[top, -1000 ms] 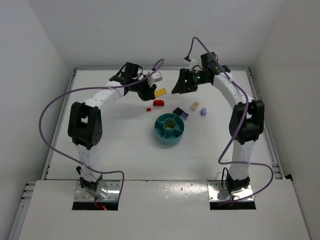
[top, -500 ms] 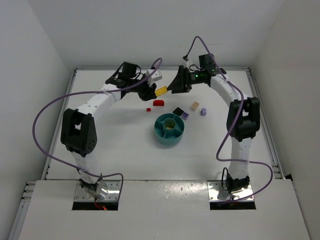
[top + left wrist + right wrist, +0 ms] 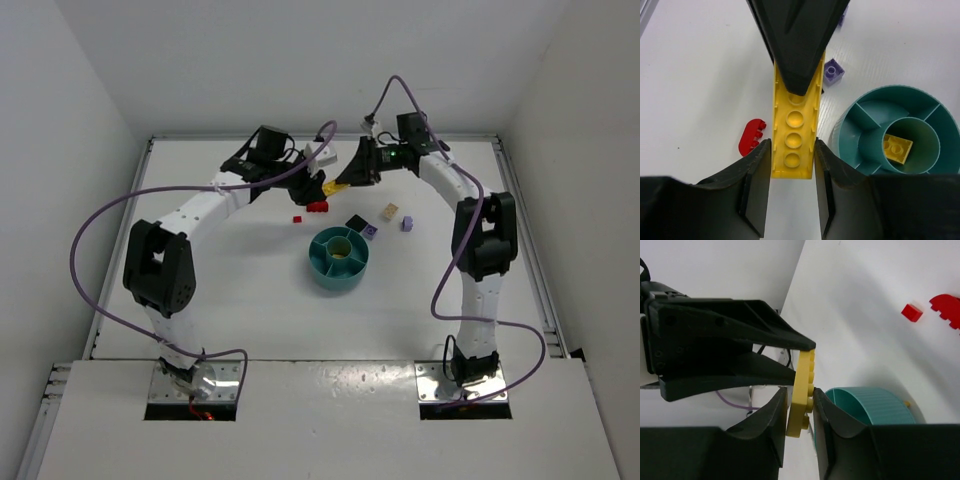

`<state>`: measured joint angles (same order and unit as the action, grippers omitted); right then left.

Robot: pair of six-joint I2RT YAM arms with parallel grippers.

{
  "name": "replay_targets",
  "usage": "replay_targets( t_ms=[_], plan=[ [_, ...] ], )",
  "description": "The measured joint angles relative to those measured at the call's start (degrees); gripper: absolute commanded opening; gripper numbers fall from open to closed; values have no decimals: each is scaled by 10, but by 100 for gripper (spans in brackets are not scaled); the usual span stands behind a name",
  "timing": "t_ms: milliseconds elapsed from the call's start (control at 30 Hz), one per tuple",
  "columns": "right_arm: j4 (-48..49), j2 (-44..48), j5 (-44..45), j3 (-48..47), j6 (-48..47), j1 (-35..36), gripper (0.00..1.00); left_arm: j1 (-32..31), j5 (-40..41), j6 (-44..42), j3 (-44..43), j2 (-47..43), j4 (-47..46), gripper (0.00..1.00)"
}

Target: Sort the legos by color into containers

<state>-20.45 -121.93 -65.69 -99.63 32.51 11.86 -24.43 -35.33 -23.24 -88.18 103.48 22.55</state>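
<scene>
- Left gripper [image 3: 317,181] and right gripper [image 3: 344,179] meet tip to tip in your top view. Both are clamped on one long yellow plastic plate [image 3: 329,187], at 12 o'clock from the round teal plastic dish [image 3: 338,281].
- In that view an arched red plastic brick [image 3: 317,207] and a tiny red cube [image 3: 297,218] lie at 11 o'clock from the dish. A black brick [image 3: 355,222] and a purple brick [image 3: 369,231] sit just beside its rim at 1 o'clock, with a tan brick [image 3: 390,211] and a lavender brick [image 3: 407,224] farther out. A small yellow brick [image 3: 341,251] lies in the central cup.
- On your left wrist view, the left fingers [image 3: 757,185] press both long edges of the plate's near end, and the right gripper's black jaws grip its far end at 12 o'clock. The dish sits at 4 o'clock.
- On your right wrist view, the right fingers [image 3: 775,425] pinch the plate's lower end across its flat faces. The left gripper reaches in from 9 o'clock onto the upper end.
</scene>
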Motion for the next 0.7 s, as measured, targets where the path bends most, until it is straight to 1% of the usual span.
replay_targets(
  t_ms=[67, 100, 133, 167, 233, 300, 333, 400, 433, 500, 567, 633, 700],
  plan=[
    [4, 0, -8, 11, 2, -1, 26, 0, 2, 4, 0, -1, -6, 2],
    [6, 0, -12, 18, 3, -2, 24, 0, 4, 5, 0, -1, -9, 2],
    [8, 0, -16, 25, 5, -2, 19, 0, 5, 8, 0, -1, -10, 2],
    [9, 0, -20, 31, 6, -1, 15, -1, 5, 10, 1, -1, -10, 2],
    [9, 0, -20, 38, 11, -2, 9, -4, 9, 12, 5, -1, -10, 14],
    [9, 0, -21, 43, 13, -4, 5, -6, 14, 15, 6, -1, -10, 26],
    [7, 0, -21, 44, 13, -4, 4, -7, 16, 16, 7, -1, -12, 46],
    [5, 2, -19, 44, 7, -5, 2, -7, 20, 18, 9, -1, -17, 64],
    [1, 3, -15, 43, -1, -5, 1, -7, 23, 24, 11, -1, -23, 99],
    [-16, 7, -3, 41, -26, -7, 1, -7, 36, 34, 18, -3, -33, 100],
    [-54, 8, 20, 28, -70, -7, 0, -7, 53, 47, 29, -10, -36, 100],
    [-101, 11, 56, 8, -134, -8, 0, -2, 62, 66, 36, -18, -38, 100],
    [-152, 26, 102, -9, -210, -9, 0, 17, 49, 93, 41, -27, -40, 100]
  ],
)
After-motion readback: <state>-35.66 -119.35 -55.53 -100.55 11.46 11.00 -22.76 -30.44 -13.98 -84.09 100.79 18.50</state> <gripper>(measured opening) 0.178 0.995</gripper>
